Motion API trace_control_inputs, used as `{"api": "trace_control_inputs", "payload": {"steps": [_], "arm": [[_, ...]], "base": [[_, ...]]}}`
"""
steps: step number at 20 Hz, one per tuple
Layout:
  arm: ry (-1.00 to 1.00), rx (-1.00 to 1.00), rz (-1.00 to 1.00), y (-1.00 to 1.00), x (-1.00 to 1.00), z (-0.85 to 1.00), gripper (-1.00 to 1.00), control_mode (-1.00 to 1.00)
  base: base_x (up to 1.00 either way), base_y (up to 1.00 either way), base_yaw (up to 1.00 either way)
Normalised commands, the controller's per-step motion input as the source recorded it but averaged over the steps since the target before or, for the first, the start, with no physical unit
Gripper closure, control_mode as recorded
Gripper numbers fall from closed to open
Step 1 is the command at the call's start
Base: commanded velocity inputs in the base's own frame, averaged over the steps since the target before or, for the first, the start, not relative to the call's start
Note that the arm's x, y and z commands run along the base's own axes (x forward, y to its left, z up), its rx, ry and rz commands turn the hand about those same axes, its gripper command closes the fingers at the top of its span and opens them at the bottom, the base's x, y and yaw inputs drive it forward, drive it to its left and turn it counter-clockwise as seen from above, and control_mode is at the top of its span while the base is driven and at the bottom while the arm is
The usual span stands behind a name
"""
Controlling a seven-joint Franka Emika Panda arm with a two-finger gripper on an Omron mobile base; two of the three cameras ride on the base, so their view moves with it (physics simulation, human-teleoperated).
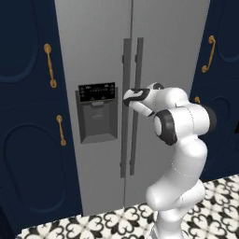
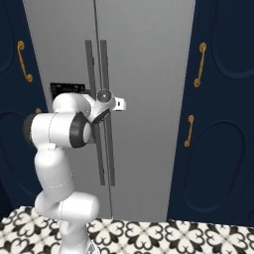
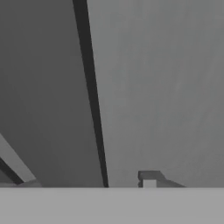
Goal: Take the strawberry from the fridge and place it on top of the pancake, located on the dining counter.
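Fridge (image 1: pixel 98 56) shows two closed doors and two vertical handles (image 1: pixel 126 107); whether the fingers (image 2: pixel 122 103) are spread is unclear.

The fridge (image 1: pixel 102 56) is seen closed, its 2 grey doors meeting at 2 dark vertical handles (image 1: pixel 132 107), with a dark dispenser panel (image 1: pixel 97 112) set in the left door. The gripper (image 1: pixel 127 98) is held at the handles, its jaws hidden. Navy cabinets (image 1: pixel 28 140) with gold handles (image 1: pixel 50 65) are seen on both sides, above a patterned tile floor (image 1: pixel 116 224).

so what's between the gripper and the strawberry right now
The closed fridge doors: the gripper sits at the door handles in both base views, and no strawberry is visible.
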Motion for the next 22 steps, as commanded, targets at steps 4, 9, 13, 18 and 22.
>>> {"api": "trace_control_inputs", "payload": {"steps": [4,9,13,18,22], "arm": [[0.01,0.00,-0.04,-0.27,-0.37,0.00,1.00,-1.00],[0.00,0.00,0.00,-0.82,-0.85,0.00,1.00,-1.00],[0.03,0.00,0.00,-1.00,-1.00,0.00,1.00,-1.00],[0.07,0.00,0.00,-1.00,-0.81,0.00,1.00,-1.00],[0.06,0.02,0.00,-1.00,-0.41,0.00,1.00,-1.00]], "base": [[0.00,0.00,0.00],[0.00,0.00,0.00],[0.00,0.00,0.00],[0.00,0.00,0.00],[0.00,0.00,0.00]]}}
